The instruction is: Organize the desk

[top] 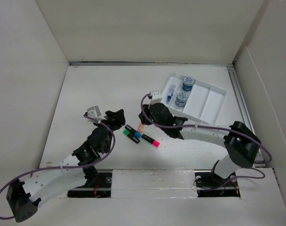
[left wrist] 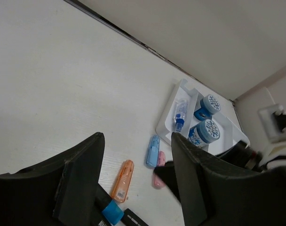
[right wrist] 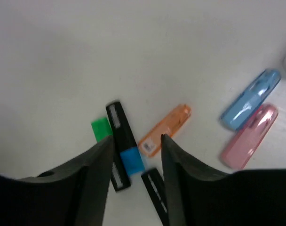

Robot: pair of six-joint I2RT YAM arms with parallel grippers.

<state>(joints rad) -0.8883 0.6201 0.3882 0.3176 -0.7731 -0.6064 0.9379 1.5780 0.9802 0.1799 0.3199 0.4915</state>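
Only from above: both arms whole, and all of the desk (top: 100, 89) at once. Big, flat, dull white, under everything, with white walls (top: 25, 70) on the left, far and right sides.

Hidden from above under the right arm: a blue case (left wrist: 153, 151) and a pink case (left wrist: 158, 169). Plain to see from both wrist cameras, lying side by side and touching.

From above, three markers (top: 142, 137) bunched near the middle, with green, blue and pink ends. From the right wrist, only the green and blue ends. Just beside them, an orange case (top: 141, 127).

At the far right, a white tray (top: 213, 101). Best seen from the left wrist: a small bottle (left wrist: 180, 113) in the left slot, two blue-lidded jars (left wrist: 204, 132) in the slot next to it.

Left gripper (left wrist: 136, 183): spread wide, holding nothing, up above the desk just left of the markers.

Right gripper (right wrist: 136, 174): fingers apart with a smaller gap, holding nothing, just beyond the markers, hiding the far end of the orange case from above
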